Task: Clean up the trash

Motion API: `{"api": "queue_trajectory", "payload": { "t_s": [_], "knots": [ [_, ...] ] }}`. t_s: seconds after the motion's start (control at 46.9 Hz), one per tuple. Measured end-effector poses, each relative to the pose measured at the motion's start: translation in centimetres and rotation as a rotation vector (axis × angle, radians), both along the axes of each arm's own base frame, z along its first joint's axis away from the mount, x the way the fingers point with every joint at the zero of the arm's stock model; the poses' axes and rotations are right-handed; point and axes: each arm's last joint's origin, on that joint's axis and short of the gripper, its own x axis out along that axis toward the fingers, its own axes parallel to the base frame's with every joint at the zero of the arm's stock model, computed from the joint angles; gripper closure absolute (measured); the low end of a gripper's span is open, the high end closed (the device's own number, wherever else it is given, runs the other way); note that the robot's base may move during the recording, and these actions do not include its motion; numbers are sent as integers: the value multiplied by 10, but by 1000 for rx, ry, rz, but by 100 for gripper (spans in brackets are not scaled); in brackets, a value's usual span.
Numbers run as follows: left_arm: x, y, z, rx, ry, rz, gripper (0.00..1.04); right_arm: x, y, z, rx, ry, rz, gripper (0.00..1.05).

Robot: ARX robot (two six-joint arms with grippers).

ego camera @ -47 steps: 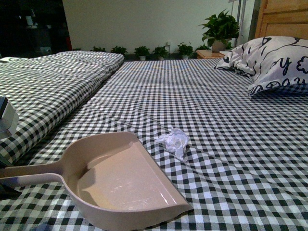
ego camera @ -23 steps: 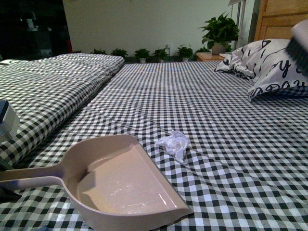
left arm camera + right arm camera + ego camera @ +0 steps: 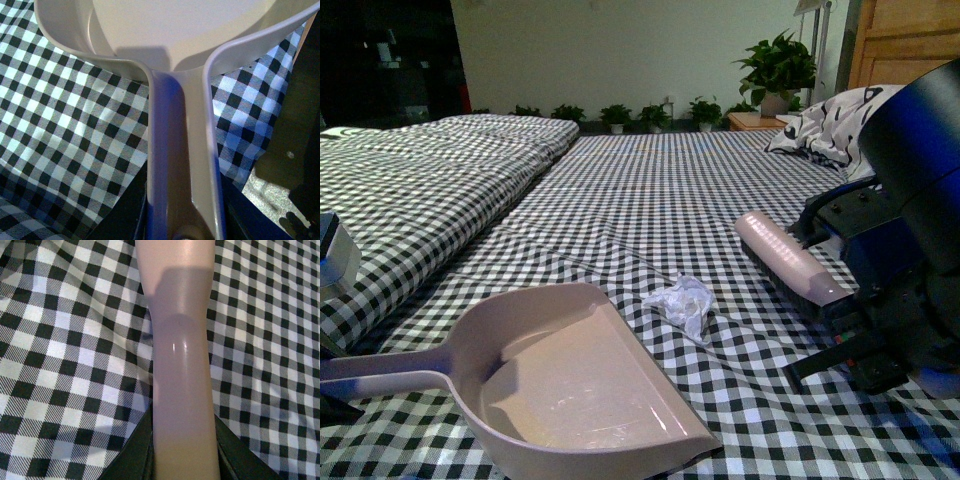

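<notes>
**Brush arm low at the right, one wad beside one dustpan**

The right arm [image 3: 910, 250] reaches in from the right edge of the front view, bulky and dark, low over the bed [image 3: 650, 190]. Its fingers are clenched on the handle of a beige-pink brush [image 3: 788, 258]; the right wrist view shows that handle [image 3: 182, 365] running straight out between two dark fingers [image 3: 235, 455]. The brush head points toward the middle of the bed, bristles on its underside.

The left arm itself is mostly out of the front view. In its wrist view, dark fingers [image 3: 125, 210] flank the handle of the dustpan [image 3: 180, 165], grasping it. The dustpan [image 3: 570, 385] lies flat on the checked cover, open mouth toward the right.

One piece of trash [image 3: 682, 303], a crumpled white wad, lies on the cover just beside the dustpan's far corner, between the pan and the brush, touching neither.

Counted: one brush, one dustpan, one wad, one pillow [image 3: 825, 125].
</notes>
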Motion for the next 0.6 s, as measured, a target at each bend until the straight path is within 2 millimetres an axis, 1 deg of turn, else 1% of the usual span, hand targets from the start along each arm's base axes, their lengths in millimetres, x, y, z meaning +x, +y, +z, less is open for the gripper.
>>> {"api": "queue_trajectory", "payload": {
  "t_s": [0.171, 0.277, 0.427, 0.533, 0.597],
  "knots": [
    [0, 0, 0, 0, 0, 0, 77, 14, 10, -7, -56, 1, -3, 85],
    [0, 0, 0, 0, 0, 0, 77, 18, 14, -9, -83, -6, -1, 85],
    [0, 0, 0, 0, 0, 0, 77, 16, 21, -11, -102, -3, 19, 85],
    [0, 0, 0, 0, 0, 0, 77, 8, 33, -17, -107, 18, 74, 85],
    [0, 0, 0, 0, 0, 0, 77, 4, 36, -20, -110, 29, 92, 85]
  ]
}}
